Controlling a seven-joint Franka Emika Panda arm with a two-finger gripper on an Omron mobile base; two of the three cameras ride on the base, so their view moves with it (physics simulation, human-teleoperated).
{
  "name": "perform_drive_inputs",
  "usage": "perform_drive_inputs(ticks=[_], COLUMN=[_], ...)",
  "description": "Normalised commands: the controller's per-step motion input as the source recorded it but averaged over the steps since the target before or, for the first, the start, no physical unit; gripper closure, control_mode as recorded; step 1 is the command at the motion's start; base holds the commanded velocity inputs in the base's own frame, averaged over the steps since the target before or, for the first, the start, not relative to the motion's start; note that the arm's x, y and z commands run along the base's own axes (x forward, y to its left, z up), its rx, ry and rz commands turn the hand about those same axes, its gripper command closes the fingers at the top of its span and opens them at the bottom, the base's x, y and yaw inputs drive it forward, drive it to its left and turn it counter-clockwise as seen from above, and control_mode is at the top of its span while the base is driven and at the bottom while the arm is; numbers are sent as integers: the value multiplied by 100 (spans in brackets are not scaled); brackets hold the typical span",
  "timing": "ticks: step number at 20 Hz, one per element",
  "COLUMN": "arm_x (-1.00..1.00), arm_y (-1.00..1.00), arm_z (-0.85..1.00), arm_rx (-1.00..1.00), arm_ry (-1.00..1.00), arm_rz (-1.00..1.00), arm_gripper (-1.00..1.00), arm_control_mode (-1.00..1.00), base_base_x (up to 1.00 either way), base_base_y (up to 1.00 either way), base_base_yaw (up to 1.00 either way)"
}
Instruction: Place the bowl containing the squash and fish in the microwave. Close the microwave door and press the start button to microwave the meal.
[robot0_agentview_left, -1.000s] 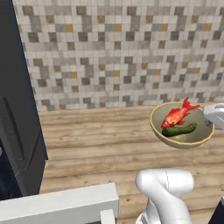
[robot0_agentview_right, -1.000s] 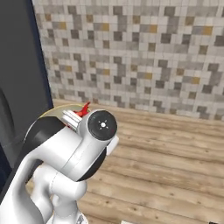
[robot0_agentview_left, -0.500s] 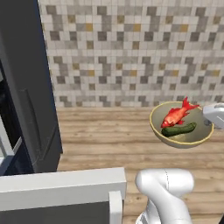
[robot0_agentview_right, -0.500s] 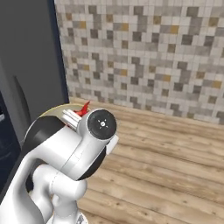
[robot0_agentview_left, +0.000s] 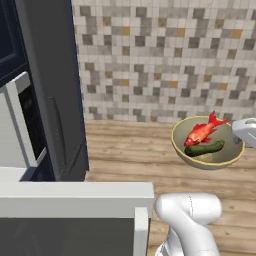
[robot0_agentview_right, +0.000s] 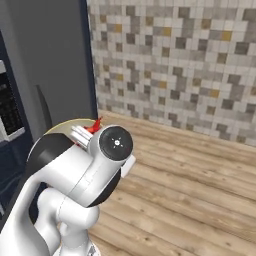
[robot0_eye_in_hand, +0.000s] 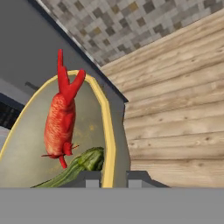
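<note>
Claw (robot0_eye_in_hand: 114, 177) clamped tight (one finger each side) — arm raised.

Wall: mosaic tile backsplash (robot0_agentview_left: 165, 55) in grey, beige and ochre squares. Floor: pale wood planks (robot0_agentview_left: 130, 155). Left side: tall dark cabinet panel (robot0_agentview_left: 50, 75).

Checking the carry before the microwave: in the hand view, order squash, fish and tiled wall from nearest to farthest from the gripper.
1. Squash, just above the gripper, inside the bowl.
2. Fish, higher, mid-bowl.
3. Tiled wall, beyond the floor, top.
</note>
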Motion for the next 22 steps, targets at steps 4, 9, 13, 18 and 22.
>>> perform_drive_inputs(ticks=[4, 9, 13, 18, 22], arm_x=[0, 0, 0, 0, 0], arm_y=[0, 0, 0, 0, 0], arm_z=[0, 0, 0, 0, 0], arm_rx=[0, 0, 0, 0, 0], arm_ry=[0, 0, 0, 0, 0], arm_rz=[0, 0, 0, 0, 0], arm_gripper=[100, 100, 100, 100, 100], arm_control_mode=[100, 100, 100, 100, 100], base_base_x=[100, 100, 100, 100, 100], base_base_y=[-63, -70, -64, -37, -11], base_base_yaw=[34, 17, -1, -28, -18])
